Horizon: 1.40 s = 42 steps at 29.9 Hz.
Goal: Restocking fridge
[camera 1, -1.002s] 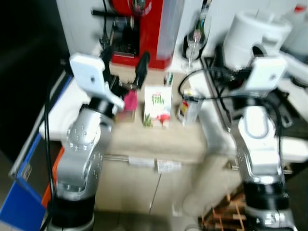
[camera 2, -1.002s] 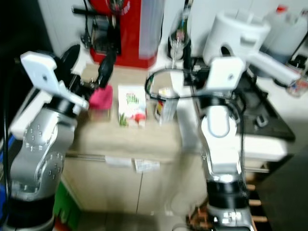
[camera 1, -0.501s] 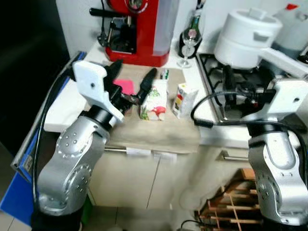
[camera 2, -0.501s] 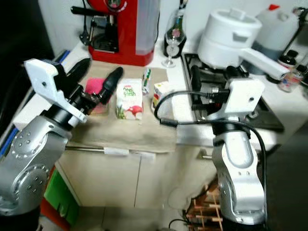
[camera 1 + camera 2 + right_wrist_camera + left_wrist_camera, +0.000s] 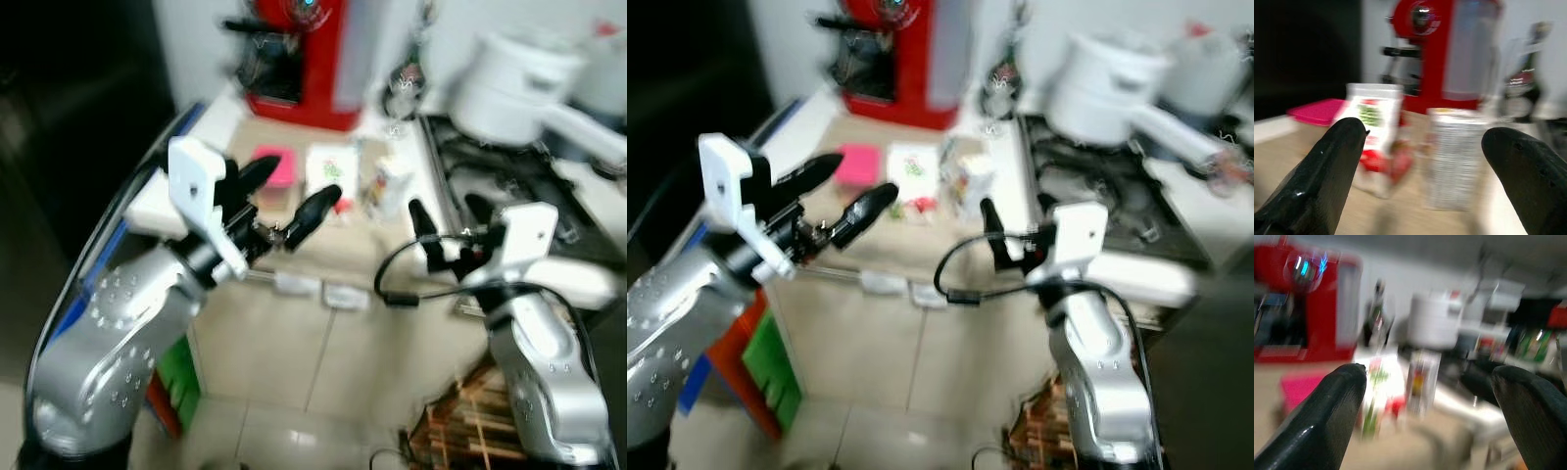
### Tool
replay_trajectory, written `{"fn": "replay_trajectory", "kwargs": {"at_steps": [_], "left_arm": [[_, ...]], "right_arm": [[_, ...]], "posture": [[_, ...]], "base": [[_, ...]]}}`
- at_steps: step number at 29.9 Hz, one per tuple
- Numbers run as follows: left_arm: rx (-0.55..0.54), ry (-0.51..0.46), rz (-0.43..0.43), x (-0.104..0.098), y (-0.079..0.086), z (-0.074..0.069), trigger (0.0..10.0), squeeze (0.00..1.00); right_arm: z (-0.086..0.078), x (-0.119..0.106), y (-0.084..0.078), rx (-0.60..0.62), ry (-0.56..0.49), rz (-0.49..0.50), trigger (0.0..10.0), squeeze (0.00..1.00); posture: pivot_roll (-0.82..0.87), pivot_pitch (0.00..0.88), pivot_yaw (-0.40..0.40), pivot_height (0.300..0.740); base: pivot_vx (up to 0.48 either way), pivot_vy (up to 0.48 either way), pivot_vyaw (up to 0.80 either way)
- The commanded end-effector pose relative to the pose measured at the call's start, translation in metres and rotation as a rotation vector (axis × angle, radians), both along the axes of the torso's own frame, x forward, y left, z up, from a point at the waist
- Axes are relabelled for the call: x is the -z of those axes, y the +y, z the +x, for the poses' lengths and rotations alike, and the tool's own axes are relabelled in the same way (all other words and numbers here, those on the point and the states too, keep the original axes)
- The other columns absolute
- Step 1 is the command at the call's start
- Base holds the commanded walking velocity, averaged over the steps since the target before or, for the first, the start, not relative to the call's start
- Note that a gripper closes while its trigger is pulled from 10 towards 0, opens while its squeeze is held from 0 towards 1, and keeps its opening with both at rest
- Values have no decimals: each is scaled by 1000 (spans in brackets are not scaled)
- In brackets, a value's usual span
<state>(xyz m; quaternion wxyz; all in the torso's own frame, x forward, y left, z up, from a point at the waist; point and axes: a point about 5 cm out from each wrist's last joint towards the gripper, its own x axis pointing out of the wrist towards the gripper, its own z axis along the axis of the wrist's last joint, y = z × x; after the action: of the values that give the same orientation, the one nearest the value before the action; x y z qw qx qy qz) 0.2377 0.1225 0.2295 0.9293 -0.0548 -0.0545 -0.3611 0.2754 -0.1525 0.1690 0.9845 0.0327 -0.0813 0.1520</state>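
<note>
I have both the left gripper [image 5: 289,194] and right gripper [image 5: 447,213] spread wide and empty, short of the white carton [image 5: 913,172]. My view is blurred, so I could misjudge and topple it against the smaller carton [image 5: 1455,156] just beside it.

Two cartons [image 5: 331,172] on counter [image 5: 323,250] — coffee machine [image 5: 304,59] behind, stove [image 5: 509,186] right

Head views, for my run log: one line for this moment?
left gripper: open | right gripper: open | white juice carton: on counter | view: blurred
</note>
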Motion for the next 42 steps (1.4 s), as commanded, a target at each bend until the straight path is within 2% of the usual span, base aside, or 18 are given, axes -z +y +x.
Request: {"fn": "replay_trajectory", "kwargs": {"at_steps": [1, 5, 7, 12, 18, 22, 24, 30, 34, 42], "left_arm": [[27, -2, 9, -3, -2, 1, 10000, 0], [-38, 17, 13, 5, 5, 5, 10000, 0], [-77, 39, 13, 15, 7, 1, 10000, 0], [-85, 54, -1, 20, 3, -3, 10000, 0], [-105, 46, -21, 21, -1, -2, 10000, 0], [-112, 54, -18, 31, -6, 0, 10000, 0], [-143, 31, 5, 42, -9, 3, 10000, 0], [-211, -42, -19, 50, -9, 5, 10000, 0], [-218, -63, -14, 57, -13, 5, 10000, 0], [-231, -68, -15, 63, -11, 9, 10000, 0]], "right_arm": [[4, 7, 0, -3, 16, -3, 10000, 0], [13, 10, 6, -9, 14, -6, 10000, 0], [17, 10, 11, -24, 1, -2, 10000, 0], [21, 12, 12, -5, -7, -10, 10000, 0], [27, 8, 9, 74, -43, -29, 10000, 0], [31, 9, 9, 89, -44, -28, 10000, 0], [37, 8, 10, 103, -55, -25, 10000, 0], [42, 6, 11, 120, -73, -19, 10000, 0], [43, 7, 11, 131, -81, -13, 10000, 0], [45, 11, 14, 137, -75, -7, 10000, 0]], "posture": [[54, 0, -73, 740], [60, 1, -75, 740], [66, 14, -78, 740], [67, 22, -80, 740], [63, 36, -78, 740], [60, 45, -76, 740], [56, 47, -75, 740], [55, 55, -78, 740], [49, 58, -77, 740], [49, 58, -77, 740]], "base": [[0, 0, 0], [0, 0, 0], [0, 0, 0], [0, 0, 0], [0, 0, 0], [0, 0, 0], [0, 0, 0], [0, 0, 0], [0, 0, 0], [0, 0, 0]]}}
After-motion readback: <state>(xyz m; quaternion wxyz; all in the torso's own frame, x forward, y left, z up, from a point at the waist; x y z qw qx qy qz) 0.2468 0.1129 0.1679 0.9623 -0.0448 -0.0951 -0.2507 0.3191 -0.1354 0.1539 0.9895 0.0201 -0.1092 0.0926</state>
